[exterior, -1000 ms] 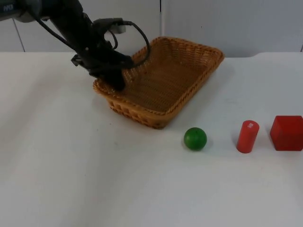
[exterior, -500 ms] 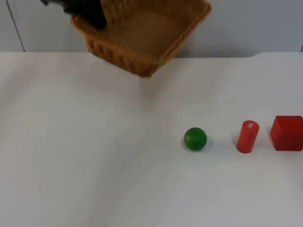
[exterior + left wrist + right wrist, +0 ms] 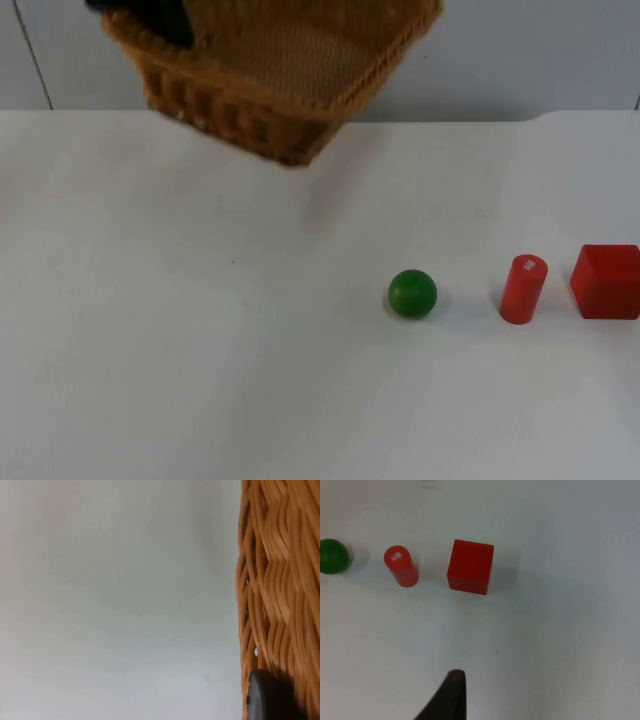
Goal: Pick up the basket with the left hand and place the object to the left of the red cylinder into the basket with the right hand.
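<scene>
White table (image 3: 200, 380) | left gripper (image 3: 150, 15) clamps basket (image 3: 270, 90), lifted | right gripper (image 3: 451, 692), jaw state unclear, waits | descend squarely over green ball (image 3: 412, 293) left of red cylinder (image 3: 523, 288)

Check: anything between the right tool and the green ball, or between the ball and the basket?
Nothing visible. The green ball sits alone on the white table, apart from the red cylinder and red cube on its right side. The woven wicker basket hangs lifted in the left tool, bare table between. The right tool hovers above the table.
</scene>
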`<state>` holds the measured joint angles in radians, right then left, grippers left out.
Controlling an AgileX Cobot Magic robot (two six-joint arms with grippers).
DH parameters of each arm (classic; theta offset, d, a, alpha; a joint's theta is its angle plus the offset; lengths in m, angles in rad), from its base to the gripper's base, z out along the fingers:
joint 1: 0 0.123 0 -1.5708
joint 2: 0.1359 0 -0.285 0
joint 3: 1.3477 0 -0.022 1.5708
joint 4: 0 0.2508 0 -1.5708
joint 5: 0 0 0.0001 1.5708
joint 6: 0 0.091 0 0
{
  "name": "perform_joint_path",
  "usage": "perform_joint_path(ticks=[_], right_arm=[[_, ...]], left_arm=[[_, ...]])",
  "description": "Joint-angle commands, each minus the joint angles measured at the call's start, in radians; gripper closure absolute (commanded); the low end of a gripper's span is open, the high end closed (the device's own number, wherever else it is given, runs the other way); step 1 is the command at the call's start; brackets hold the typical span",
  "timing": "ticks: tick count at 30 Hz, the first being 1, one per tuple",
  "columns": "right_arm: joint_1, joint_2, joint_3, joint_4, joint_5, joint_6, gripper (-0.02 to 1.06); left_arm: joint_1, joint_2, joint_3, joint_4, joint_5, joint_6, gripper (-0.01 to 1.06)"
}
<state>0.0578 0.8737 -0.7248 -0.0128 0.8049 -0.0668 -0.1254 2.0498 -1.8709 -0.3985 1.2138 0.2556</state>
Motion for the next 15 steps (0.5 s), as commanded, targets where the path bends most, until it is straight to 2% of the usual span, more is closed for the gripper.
perform_joint_path(ticks=[1,2,3,8,9,11,13,15], right_arm=[[-0.005,0.001,0.001,0.000,-0.005,-0.002,-0.01],[-0.005,0.001,0.001,0.000,-0.001,-0.001,-0.01],[-0.005,0.001,0.001,0.000,-0.001,-0.001,-0.01],[-0.005,0.001,0.001,0.018,0.007,-0.001,-0.01],[-0.005,0.001,0.001,0.018,0.007,-0.001,-0.01],[-0.005,0.001,0.001,0.023,0.013,-0.001,-0.01],[-0.005,0.001,0.001,0.023,0.013,-0.001,-0.01],[-0.005,0.001,0.001,0.026,0.014,-0.001,-0.01]], left_arm=[[0.011,-0.068,0.086,-0.046,-0.027,0.019,1.05],[0.023,-0.113,0.170,-0.059,-0.071,0.032,1.05],[0.023,-0.113,0.170,-0.059,-0.071,0.032,1.05],[0.119,-0.331,0.573,-0.122,-0.264,0.090,1.05],[0.119,-0.331,0.573,-0.122,-0.264,0.090,1.05],[0.195,-0.431,0.741,-0.191,-0.326,0.149,1.05],[0.263,-0.501,0.867,-0.259,-0.347,0.224,1.05],[0.295,-0.536,0.914,-0.296,-0.355,0.266,1.05]])
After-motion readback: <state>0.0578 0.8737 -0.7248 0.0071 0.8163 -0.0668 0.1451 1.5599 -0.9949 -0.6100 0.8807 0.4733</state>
